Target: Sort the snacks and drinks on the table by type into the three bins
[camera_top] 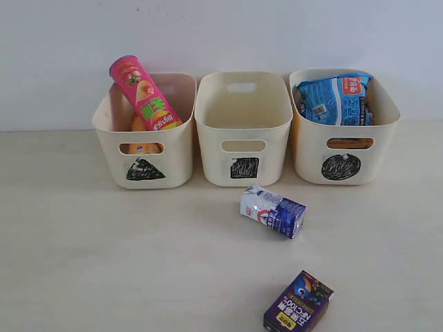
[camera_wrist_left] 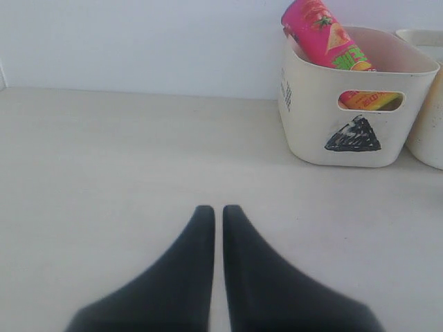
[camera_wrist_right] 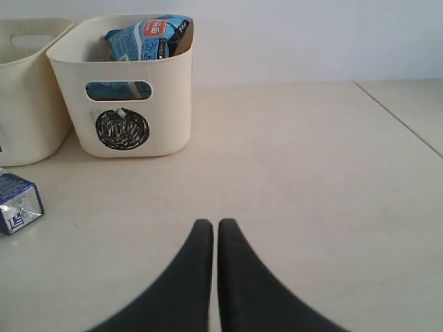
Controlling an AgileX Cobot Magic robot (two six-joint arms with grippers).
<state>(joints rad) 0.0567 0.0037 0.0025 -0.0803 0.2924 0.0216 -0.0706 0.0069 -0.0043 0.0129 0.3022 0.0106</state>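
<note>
Left claw [camera_wrist_left: 218, 211] and right claw [camera_wrist_right: 215, 225] pinched together, gripping nothing, well above table [camera_top: 104, 263]. Purple carton [camera_top: 298, 303] lies at front. White-blue carton [camera_top: 273, 211] on its side near square bin [camera_top: 208, 149]. Pink tube [camera_top: 144, 93] leans in triangle bin [camera_top: 111, 149]; blue packet [camera_top: 334, 99] in circle bin [camera_top: 304, 155].

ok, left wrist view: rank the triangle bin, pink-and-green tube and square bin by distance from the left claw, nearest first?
From the left claw:
1. triangle bin: leftmost in the row, its front wall is closest.
2. pink-and-green tube: leaning inside that bin, behind the front wall.
3. square bin: middle of the row, beyond the triangle bin, only partly in view.
</note>
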